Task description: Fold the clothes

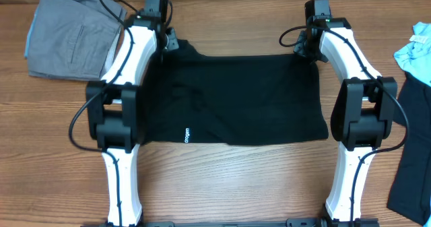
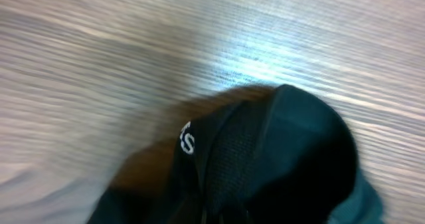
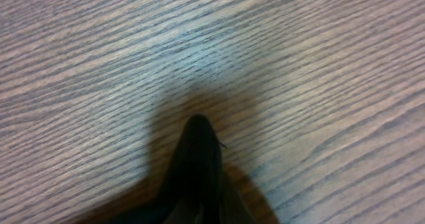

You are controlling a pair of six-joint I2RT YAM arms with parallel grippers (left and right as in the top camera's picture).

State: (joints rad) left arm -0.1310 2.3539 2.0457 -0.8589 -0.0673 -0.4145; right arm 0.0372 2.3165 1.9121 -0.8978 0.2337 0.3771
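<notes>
1. A wooden tabletop (image 1: 229, 180) fills the overhead view, its brown grain running left to right. Nothing of the room beyond it shows.
2. In both wrist views the same wood lies under the cameras, with a pale glare patch near the middle of each frame. The left wrist view is blurred.
3. The black shirt (image 1: 236, 99) lies spread flat in the centre of the overhead frame, between the two white arms.
4. Its long axis runs left to right, along the grain. Its top edge faces the top of the frame and its bottom edge faces the arm bases.
5. A small white logo print (image 1: 187, 135) sits near the bottom edge, left of centre, and reads sideways. I cannot tell which end is the collar.
6. The left arm (image 1: 131, 58) reaches to the shirt's upper left corner. The left jaws are closed on the fabric there. In the left wrist view the bunched black cloth (image 2: 279, 164) fills the lower centre, with a white print on it.
7. The right arm (image 1: 350, 58) reaches to the upper right corner. The right jaws are closed on it, and a narrow peak of black fabric (image 3: 197, 161) rises from the bottom centre of the right wrist view.
8. A grey garment (image 1: 67, 35) lies in the upper left of the overhead frame. A light blue garment (image 1: 416, 52) lies at the right edge, and a dark garment (image 1: 412, 166) lies below it. All three are apart from the shirt.
</notes>
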